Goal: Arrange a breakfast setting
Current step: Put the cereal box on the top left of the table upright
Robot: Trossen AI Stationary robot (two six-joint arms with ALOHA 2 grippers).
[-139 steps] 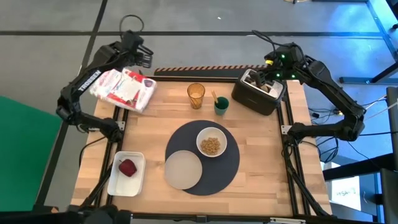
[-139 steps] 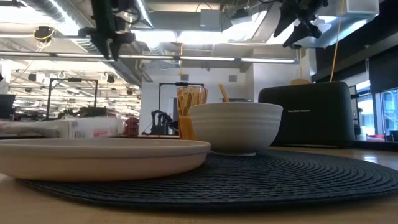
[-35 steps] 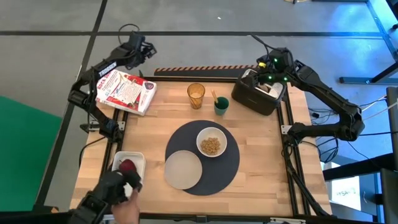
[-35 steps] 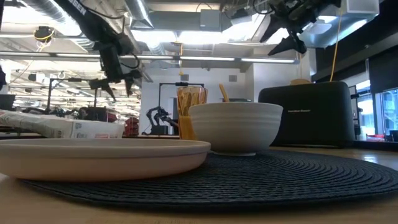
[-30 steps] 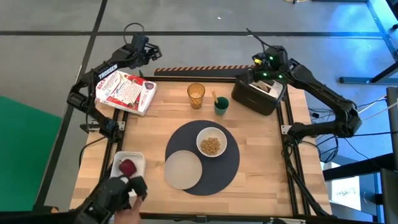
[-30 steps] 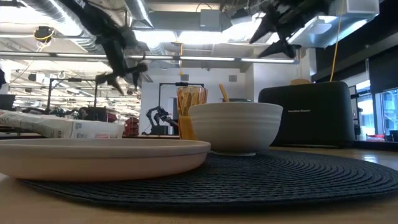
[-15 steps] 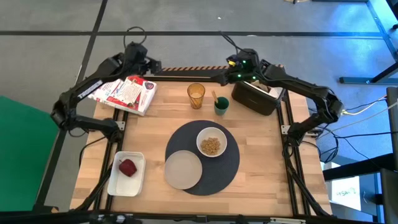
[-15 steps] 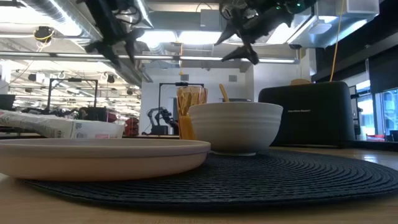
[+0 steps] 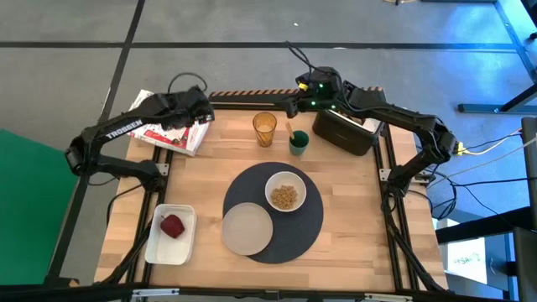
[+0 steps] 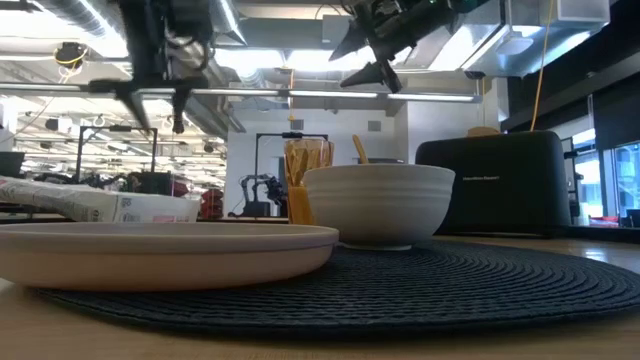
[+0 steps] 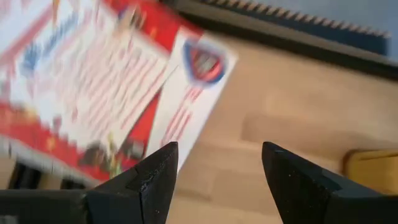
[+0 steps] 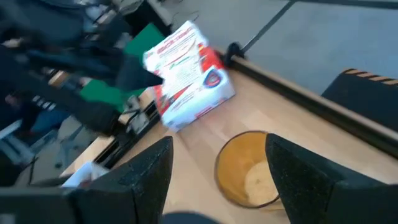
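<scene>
— What had changed in the last second or so?

— The right pincer (image 9: 289,104) had swung off the black toaster (image 9: 348,127) and out across the back of the counter (image 9: 361,226), ending just behind the amber tumbler (image 9: 265,129). Its fingers stood wide apart and held nothing; the right wrist view looked down between them at the tumbler's mouth. A person's hand that had been at the white tray (image 9: 170,236) by the near left corner was gone, and the red item (image 9: 172,226) lay in the tray.

— And the left arm?

— The left pincer (image 9: 204,104) had come back over the cereal box (image 9: 164,123), hovering above its edge nearest the tumbler. It too was open and empty, and the box lay flat at the counter's back left corner.

— Where did the setting itself stand?

— Unmoved: the dark grey mat (image 9: 310,220) in the middle, carrying the white bowl (image 9: 285,191) of cereal and the flat white plate (image 9: 247,228). The tumbler and the green cup (image 9: 299,142) with the orange-handled spoon (image 9: 289,131) stood behind the mat.

— Meaning?

— Probably the tumbler was next to be grasped and brought to the mat.
</scene>
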